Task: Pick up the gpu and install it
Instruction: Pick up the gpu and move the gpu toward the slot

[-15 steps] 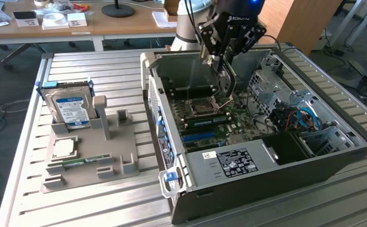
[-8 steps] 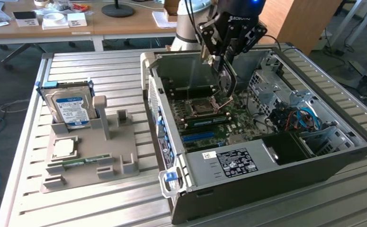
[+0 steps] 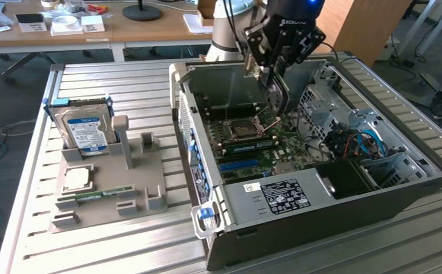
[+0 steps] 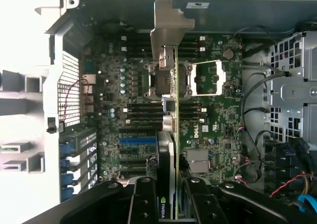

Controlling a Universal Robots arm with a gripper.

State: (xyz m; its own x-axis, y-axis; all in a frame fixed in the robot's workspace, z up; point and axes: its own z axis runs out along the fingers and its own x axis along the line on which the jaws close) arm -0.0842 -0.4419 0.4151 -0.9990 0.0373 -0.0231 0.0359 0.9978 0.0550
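My gripper point(image 3: 272, 67) is shut on the gpu point(image 3: 276, 97), a thin dark card that hangs edge-down over the open computer case point(image 3: 320, 211). It hovers above the motherboard point(image 3: 259, 142), near the processor socket. In the wrist view the gpu point(image 4: 174, 135) is seen edge-on, with its silvery bracket point(image 4: 171, 30) at the far end. My gripper point(image 4: 171, 201) clamps the card from both sides, a black finger point(image 4: 143, 199) on each face. The card's lower edge is clear of the board. The blue slots point(image 4: 137, 140) lie beside the card.
A grey holder point(image 3: 141, 188) in the exterior view's left carries a silver hard drive point(image 3: 88, 128) with a blue label, a processor point(image 3: 78, 178) and a green memory stick point(image 3: 99, 197). Cables and a drive cage point(image 3: 373, 142) fill the case's right side. A desk point(image 3: 91, 28) stands behind.
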